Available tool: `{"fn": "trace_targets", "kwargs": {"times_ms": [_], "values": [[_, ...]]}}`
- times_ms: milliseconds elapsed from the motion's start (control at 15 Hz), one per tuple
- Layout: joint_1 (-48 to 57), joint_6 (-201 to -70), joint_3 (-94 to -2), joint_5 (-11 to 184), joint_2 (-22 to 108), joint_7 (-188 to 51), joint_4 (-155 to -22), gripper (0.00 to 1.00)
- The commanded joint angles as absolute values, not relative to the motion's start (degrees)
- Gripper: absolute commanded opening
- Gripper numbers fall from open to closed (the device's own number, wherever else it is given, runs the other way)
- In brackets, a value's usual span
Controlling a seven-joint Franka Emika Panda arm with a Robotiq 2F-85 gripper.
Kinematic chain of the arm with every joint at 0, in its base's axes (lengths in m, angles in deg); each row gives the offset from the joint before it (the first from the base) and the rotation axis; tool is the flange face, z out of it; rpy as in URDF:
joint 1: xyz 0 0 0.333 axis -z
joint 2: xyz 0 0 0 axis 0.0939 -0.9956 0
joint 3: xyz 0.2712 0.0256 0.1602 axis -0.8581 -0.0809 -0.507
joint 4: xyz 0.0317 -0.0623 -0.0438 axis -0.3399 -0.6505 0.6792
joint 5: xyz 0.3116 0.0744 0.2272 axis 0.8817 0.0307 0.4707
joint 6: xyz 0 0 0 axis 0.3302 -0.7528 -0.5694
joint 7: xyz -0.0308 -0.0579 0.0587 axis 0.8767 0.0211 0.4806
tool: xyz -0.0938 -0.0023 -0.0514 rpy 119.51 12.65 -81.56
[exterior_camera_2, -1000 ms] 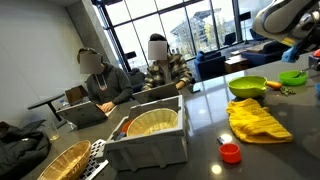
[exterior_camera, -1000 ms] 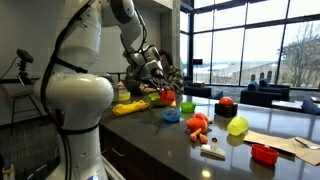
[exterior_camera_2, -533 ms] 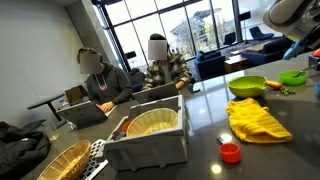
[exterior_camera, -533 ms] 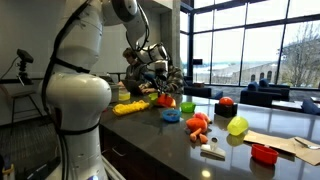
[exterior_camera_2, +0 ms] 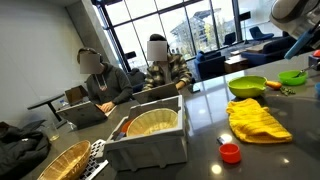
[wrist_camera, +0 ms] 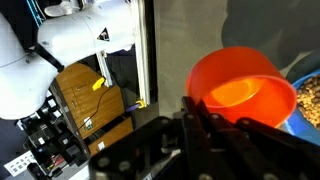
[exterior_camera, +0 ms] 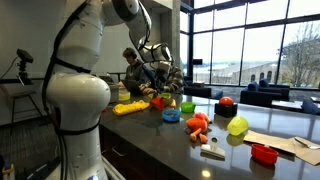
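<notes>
My gripper is shut on the near rim of an orange bowl in the wrist view. In an exterior view the gripper hangs from the arm over the dark counter with the orange bowl under it. The bowl is beside a yellow cloth. A blue bowl with pale grains lies just beyond the orange bowl. It also shows in an exterior view. In the opposite exterior view only the arm shows, at the top right edge.
On the counter lie a green bowl, an orange toy, a red dome on a black box, a tipped yellow-green cup and a red cup. A grey bin, a wicker basket and a red cup stand near two seated people.
The arm has swung a little, carrying the orange bowl slightly towards the yellow cloth. Nothing else on the counter has moved.
</notes>
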State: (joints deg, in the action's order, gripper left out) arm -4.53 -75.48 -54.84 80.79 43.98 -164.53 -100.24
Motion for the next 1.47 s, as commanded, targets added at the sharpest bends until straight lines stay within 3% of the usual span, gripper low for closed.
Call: {"fn": "trace_targets", "kwargs": {"times_ms": [0, 1400], "values": [[-4.0, -72.7, -55.2, 82.8, 43.6, -160.7, -98.9, 0.01], [-7.5, -61.4, -53.5, 82.0, 30.0, -175.6, -84.9, 0.01]]}}
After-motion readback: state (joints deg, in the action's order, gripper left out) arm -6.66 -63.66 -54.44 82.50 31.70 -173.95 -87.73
